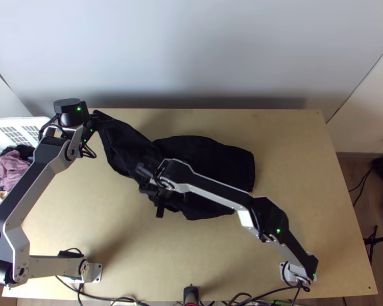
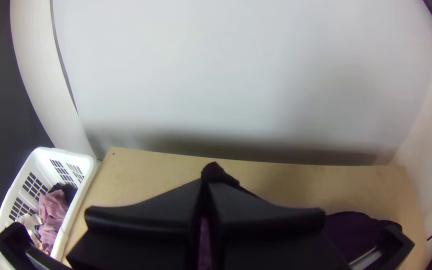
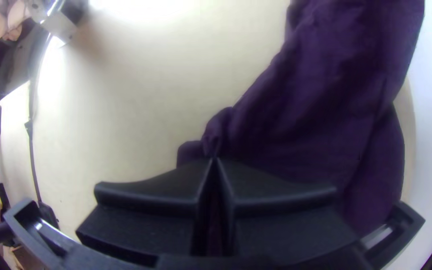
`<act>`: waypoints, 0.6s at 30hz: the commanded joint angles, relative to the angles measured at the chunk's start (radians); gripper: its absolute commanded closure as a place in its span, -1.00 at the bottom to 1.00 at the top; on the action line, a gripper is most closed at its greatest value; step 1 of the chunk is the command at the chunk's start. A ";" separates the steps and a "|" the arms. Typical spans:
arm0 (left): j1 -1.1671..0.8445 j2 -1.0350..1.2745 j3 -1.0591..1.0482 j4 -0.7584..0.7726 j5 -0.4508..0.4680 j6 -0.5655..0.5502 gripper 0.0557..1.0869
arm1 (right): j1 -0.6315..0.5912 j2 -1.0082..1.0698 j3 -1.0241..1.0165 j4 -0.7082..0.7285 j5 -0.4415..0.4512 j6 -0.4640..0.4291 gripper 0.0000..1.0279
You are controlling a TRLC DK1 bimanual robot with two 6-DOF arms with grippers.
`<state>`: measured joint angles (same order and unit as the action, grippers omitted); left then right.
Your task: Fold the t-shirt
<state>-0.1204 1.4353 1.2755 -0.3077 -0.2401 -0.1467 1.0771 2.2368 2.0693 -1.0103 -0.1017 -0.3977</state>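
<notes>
Left gripper [image 1: 100, 121]: narrowed, pinching one end of dark T-shirt [image 1: 207, 158]. Right gripper [image 1: 149, 189]: narrowed, pinching bunched edge of same.

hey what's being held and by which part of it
The t-shirt: the left gripper pinches its far left end, the right gripper a bunched bit of its near edge.

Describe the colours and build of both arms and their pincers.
The left arm and right arm pair silver-grey links with black joints. Small green lights glow on both, and black cables loop by the left wrist. The left pincer and right pincer each have two wide, flat black fingers that narrow towards their tips.
</notes>
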 commanded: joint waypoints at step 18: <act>-0.101 -0.328 0.001 -0.137 -0.021 0.142 0.93 | -0.336 -0.330 0.120 -0.091 0.122 0.056 0.94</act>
<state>-0.1696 1.2358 1.2766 -0.3969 -0.2447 -0.0837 0.8265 1.9976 2.1136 -1.0679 -0.0628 -0.3252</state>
